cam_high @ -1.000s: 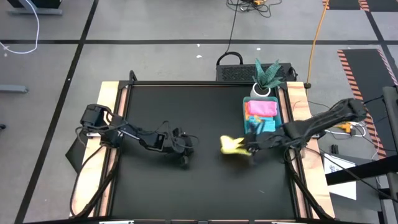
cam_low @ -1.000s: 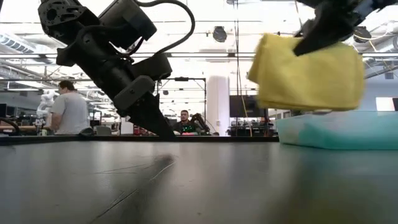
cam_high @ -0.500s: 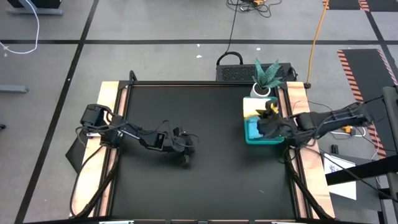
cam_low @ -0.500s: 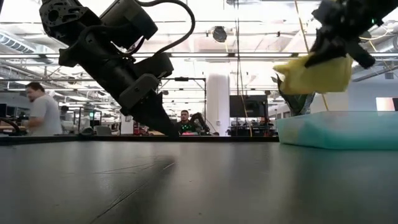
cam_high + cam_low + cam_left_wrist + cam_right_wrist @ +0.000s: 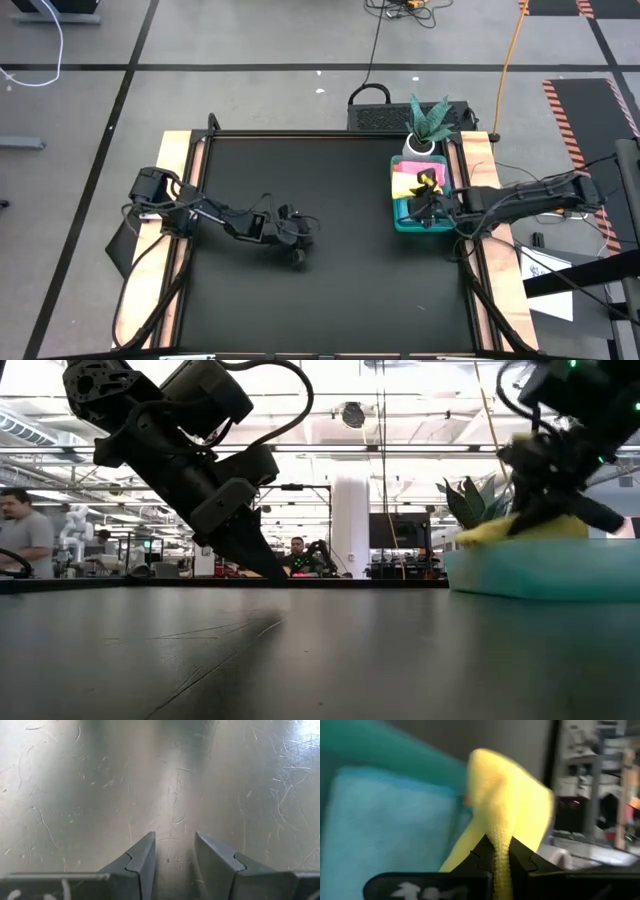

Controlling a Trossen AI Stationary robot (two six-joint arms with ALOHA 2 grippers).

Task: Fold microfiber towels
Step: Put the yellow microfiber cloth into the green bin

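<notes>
Lowering the yellow towel (image 5: 507,805) into the green tray (image 5: 400,222), we've got the right gripper (image 5: 428,197) pinched tight on its fold, over the blue towel (image 5: 385,820). We should release only once it's flat & square. Left gripper (image 5: 174,857) idles mid-table, part open, empty.

Free: table (image 5: 330,290) bare across its middle and whole near half | Blocked: left arm (image 5: 230,222) reaches in from the left edge, its gripper (image 5: 298,258) low over the middle | Blocked: tray (image 5: 400,218) at the right edge, towels (image 5: 412,181) in it, right gripper (image 5: 428,200) over it | Blocked: plant (image 5: 430,120) at the far right corner
</notes>
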